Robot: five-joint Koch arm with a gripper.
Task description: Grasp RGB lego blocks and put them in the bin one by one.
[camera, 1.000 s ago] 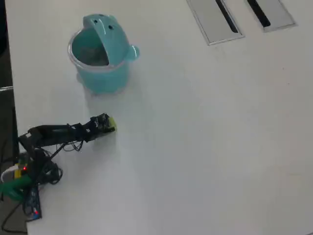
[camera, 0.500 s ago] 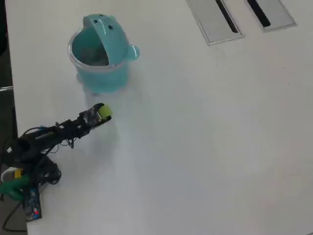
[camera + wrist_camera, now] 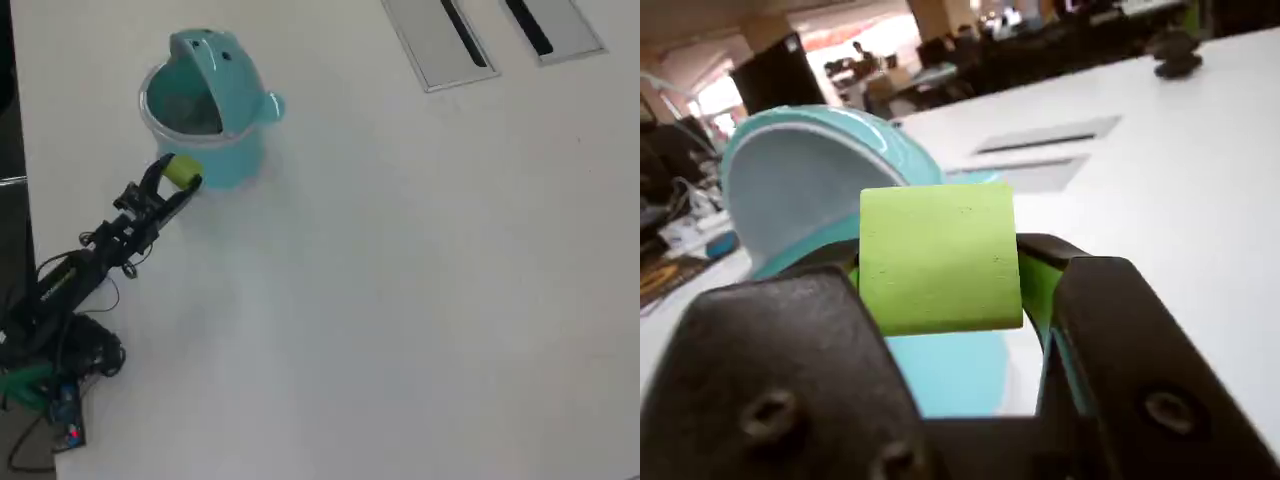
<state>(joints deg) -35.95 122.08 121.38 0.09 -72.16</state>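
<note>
My gripper [image 3: 178, 175] is shut on the yellow-green lego block [image 3: 182, 170], which fills the middle of the wrist view as a flat green face [image 3: 938, 257] clamped between the two black jaws. The teal bin [image 3: 205, 125] stands just beyond it with its flip lid [image 3: 215, 62] raised; in the overhead view the block sits at the bin's lower-left rim. In the wrist view the bin [image 3: 800, 180] rises right behind the block. No red or light blue block shows in either view.
Two grey slotted panels [image 3: 440, 40] lie at the table's far right in the overhead view and show as flat plates [image 3: 1035, 150] in the wrist view. The arm's base and cables [image 3: 50, 370] sit at the table's left edge.
The gripper has carried the yellow-green block up and to the left in the overhead view, from the bare table below the bin to the bin's lower-left rim.
</note>
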